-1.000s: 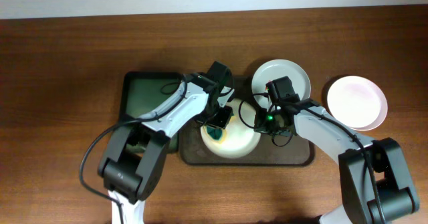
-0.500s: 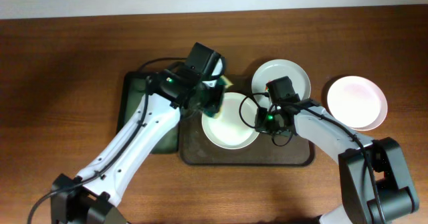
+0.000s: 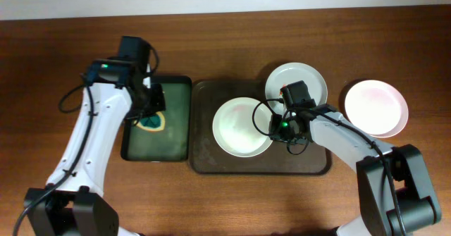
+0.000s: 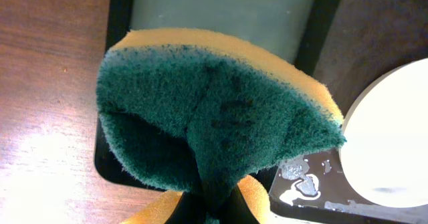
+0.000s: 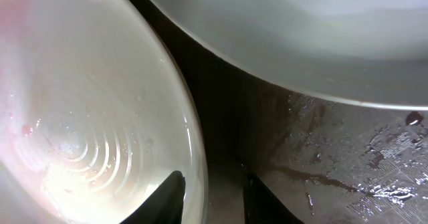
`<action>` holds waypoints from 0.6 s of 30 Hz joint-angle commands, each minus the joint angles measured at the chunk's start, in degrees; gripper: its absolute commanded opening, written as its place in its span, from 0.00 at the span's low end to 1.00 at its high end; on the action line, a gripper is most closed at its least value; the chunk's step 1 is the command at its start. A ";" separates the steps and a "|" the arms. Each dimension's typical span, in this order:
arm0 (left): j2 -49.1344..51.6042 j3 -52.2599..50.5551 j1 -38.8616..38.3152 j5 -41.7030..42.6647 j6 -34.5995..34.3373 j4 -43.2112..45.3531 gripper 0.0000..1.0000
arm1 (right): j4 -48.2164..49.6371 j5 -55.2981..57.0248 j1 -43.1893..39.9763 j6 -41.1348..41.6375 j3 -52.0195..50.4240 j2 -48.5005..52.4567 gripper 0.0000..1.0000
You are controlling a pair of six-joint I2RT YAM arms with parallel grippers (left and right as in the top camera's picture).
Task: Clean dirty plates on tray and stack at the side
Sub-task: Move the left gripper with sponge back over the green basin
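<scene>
Left fingers (image 4: 235, 210) are carrying the pinched sponge (image 4: 214, 117) back over the small tray (image 3: 176, 134); right fingers (image 5: 172, 197) are closing astride the plate (image 3: 239, 130) rim. Wipe likely done, stacking next.

A small, narrow black rectangular tray with a green inside (image 3: 176, 116) lies on the brown wooden table (image 3: 225, 46). Above the left half of it is a yellow sponge with a dark green scouring face (image 3: 151, 121), folded with the green side outward. It does not touch the tray.
</scene>
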 commanded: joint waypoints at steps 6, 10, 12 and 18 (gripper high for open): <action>-1.36 0.42 3.76 -1.90 1.05 0.63 0.00 | 0.00 0.26 0.35 0.26 0.81 3.50 0.15; -1.36 0.42 5.75 -2.25 0.68 0.83 0.00 | 1.20 -0.50 0.85 0.26 0.92 3.48 0.04; -1.36 0.42 6.99 -2.14 0.02 0.85 0.00 | 0.79 -1.05 0.76 0.24 1.42 3.19 0.04; -1.36 0.42 10.45 4.68 -1.42 2.36 0.00 | -6.05 -1.25 0.74 0.04 7.54 3.06 0.04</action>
